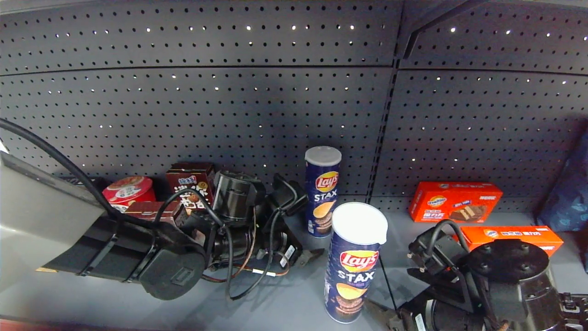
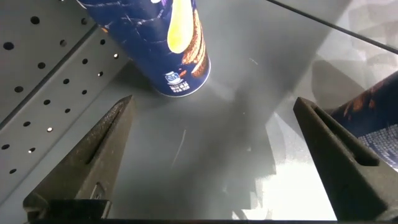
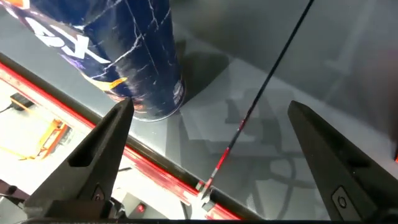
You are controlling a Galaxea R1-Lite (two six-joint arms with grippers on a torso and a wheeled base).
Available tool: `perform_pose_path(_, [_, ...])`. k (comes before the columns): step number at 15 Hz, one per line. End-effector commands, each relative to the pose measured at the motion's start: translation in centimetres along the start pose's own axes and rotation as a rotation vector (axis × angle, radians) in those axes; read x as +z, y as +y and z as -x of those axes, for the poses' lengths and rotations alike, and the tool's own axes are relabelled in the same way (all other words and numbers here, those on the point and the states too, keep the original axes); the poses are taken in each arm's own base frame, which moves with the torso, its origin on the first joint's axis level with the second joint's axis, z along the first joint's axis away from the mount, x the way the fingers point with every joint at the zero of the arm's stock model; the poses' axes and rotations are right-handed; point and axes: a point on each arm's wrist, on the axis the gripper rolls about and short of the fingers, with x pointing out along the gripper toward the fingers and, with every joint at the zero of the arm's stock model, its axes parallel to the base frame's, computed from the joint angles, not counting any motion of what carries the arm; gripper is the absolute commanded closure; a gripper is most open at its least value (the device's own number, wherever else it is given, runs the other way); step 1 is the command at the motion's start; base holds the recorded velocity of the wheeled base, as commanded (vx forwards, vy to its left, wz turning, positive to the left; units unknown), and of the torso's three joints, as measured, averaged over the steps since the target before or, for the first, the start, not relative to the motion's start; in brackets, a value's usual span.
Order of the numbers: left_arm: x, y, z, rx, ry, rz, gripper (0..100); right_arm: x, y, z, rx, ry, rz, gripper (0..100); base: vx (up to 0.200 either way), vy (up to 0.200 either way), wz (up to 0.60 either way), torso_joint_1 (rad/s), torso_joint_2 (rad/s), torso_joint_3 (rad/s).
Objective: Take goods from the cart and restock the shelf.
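Two dark blue chip cans with white lids stand upright on the grey shelf [image 1: 285,299]. The back can [image 1: 323,191] stands near the pegboard, and the front can [image 1: 353,262] near the shelf's front edge. My left gripper [image 1: 308,254] lies low on the shelf, left of both cans, open and empty. In the left wrist view the left gripper [image 2: 214,102] faces bare shelf, with the back can [image 2: 168,43] beyond it and the front can [image 2: 373,124] to one side. My right gripper [image 1: 383,315] sits by the front can's base. The right gripper [image 3: 211,106] is open and empty, beside the front can [image 3: 124,50].
A red lidded bowl [image 1: 127,191] and brown boxes [image 1: 189,184] stand behind my left arm. Two orange boxes [image 1: 455,201] [image 1: 510,236] lie at the right, with a blue bag [image 1: 569,193] past them. The shelf's red front strip [image 3: 155,168] runs below the front can.
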Motion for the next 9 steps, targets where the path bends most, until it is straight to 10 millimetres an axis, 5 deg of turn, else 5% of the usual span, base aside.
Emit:
perform_pose_path(1, [0.1, 0.0, 0.1, 0.001, -0.004, -0.002, 0, 0.0, -0.1, 0.1, -0.001, -0.002, -0.001, 0, 0.000, 0.000, 0.00, 0.000, 0.00, 0.000])
perform_pose_path(6, [-0.3, 0.0, 0.6, 0.005, 0.009, 0.010, 0, -1.0, -0.9, 1.6, -0.010, -0.002, 0.000, 0, 0.000, 0.000, 0.00, 0.000, 0.00, 0.000])
perform_pose_path(9, [0.3, 1.0, 3.0, 0.049, -0.018, 0.020, 0, -0.9, -3.0, 1.3, -0.096, 0.002, -0.023, 0, 0.000, 0.000, 0.00, 0.000, 0.00, 0.000])
